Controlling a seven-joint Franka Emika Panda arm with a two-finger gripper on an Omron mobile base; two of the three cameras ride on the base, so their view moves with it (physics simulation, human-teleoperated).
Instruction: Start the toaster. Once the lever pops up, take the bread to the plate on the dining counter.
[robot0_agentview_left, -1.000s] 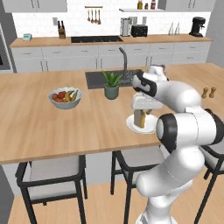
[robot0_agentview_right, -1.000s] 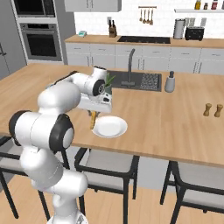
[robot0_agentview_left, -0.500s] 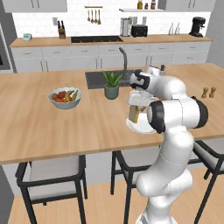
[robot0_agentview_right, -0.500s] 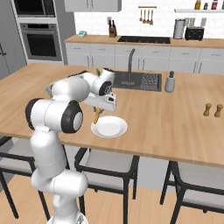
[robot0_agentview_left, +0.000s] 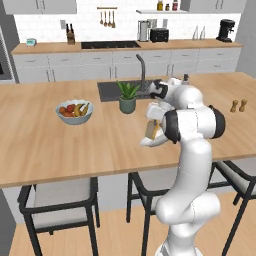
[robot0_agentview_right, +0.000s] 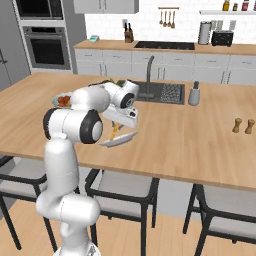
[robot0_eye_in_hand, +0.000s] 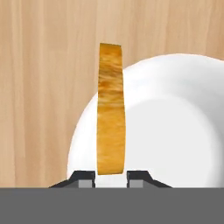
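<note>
- Over the dining counter (robot0_agentview_left: 60, 145): gripper (robot0_eye_in_hand: 111, 176) open around the bread (robot0_eye_in_hand: 110, 111), slice let go edge-on.
- Bread sits on the left rim of the plate (robot0_eye_in_hand: 175, 127), tipping it.

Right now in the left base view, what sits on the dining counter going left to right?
Grey bowl of fruit → potted plant → bread on edge on the tipped plate → pair of small wooden shakers.
</note>
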